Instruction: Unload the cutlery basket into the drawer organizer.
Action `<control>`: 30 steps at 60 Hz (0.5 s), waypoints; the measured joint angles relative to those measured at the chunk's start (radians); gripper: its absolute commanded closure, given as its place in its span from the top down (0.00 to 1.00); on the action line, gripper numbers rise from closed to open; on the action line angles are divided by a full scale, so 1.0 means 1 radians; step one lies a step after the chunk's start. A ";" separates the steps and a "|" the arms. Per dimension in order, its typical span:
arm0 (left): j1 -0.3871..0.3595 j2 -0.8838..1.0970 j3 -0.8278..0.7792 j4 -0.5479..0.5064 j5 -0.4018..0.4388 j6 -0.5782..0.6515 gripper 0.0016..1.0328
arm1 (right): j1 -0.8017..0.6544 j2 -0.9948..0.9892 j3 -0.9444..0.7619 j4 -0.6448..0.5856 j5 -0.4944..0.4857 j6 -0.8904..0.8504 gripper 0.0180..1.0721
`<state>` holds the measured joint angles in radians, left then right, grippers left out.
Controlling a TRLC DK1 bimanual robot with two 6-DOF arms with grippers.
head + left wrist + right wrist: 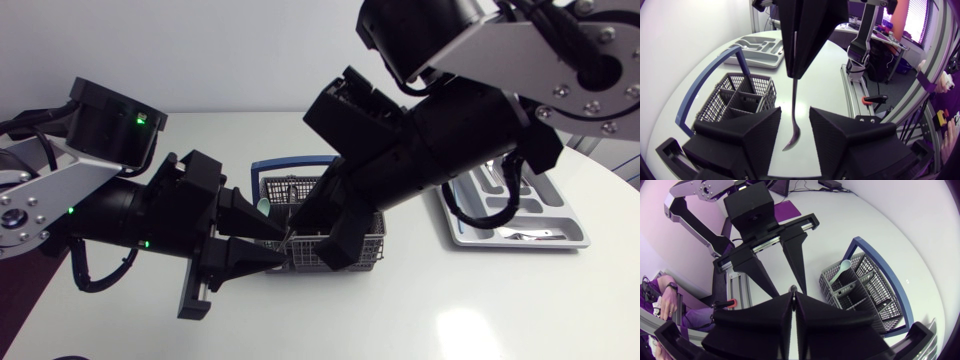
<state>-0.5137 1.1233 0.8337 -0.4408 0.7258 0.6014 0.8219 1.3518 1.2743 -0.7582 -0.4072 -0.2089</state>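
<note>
Spoon (pixel 792 117) in R gripper (pixel 795 67), clearest L wrist

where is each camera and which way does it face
Head view: fixed above the table, looking down on the cutlery basket and drawer organizer; left gripper and right gripper show by the basket.
Left wrist view: on the left wrist, facing across the basket to the organizer; its own open fingers flank the spoon hanging from the right gripper.
Right wrist view: on the right wrist, facing the left gripper; own shut fingers show.
Shared: both wrist views show the basket.
</note>
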 measured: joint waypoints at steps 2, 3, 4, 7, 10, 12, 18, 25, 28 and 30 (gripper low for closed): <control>0.000 0.002 0.000 -0.001 0.004 0.000 0.23 | -0.003 0.000 0.000 0.000 -0.001 0.000 0.06; 0.000 0.002 0.000 0.000 0.005 0.000 0.22 | -0.005 0.000 0.000 0.000 -0.002 0.000 0.06; 0.000 0.002 0.000 -0.001 0.007 0.000 0.22 | -0.006 0.000 -0.001 0.003 -0.004 0.000 0.06; 0.000 0.003 0.000 -0.004 0.008 0.000 0.19 | -0.006 -0.002 -0.003 0.006 -0.008 0.003 0.06; 0.000 0.003 0.000 -0.004 0.008 0.000 0.19 | -0.006 -0.005 -0.009 0.008 -0.008 0.003 0.06; 0.000 0.003 0.000 -0.004 0.008 0.000 0.15 | -0.006 -0.007 -0.013 0.009 -0.009 0.003 0.06; 0.000 0.003 0.000 -0.006 0.008 0.000 0.14 | -0.006 -0.008 -0.019 0.013 -0.009 0.003 0.06; 0.001 0.003 0.000 -0.008 0.008 0.000 0.03 | -0.008 -0.011 -0.027 0.019 -0.012 0.003 0.06; 0.001 0.004 0.000 -0.008 0.007 0.000 0.03 | -0.013 -0.013 -0.033 0.022 -0.016 0.003 0.06; 0.002 0.007 0.000 -0.008 0.007 0.000 0.03 | -0.013 -0.014 -0.035 0.023 -0.019 0.003 0.06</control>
<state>-0.5117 1.1301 0.8341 -0.4484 0.7330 0.6018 0.8085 1.3380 1.2392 -0.7349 -0.4263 -0.2054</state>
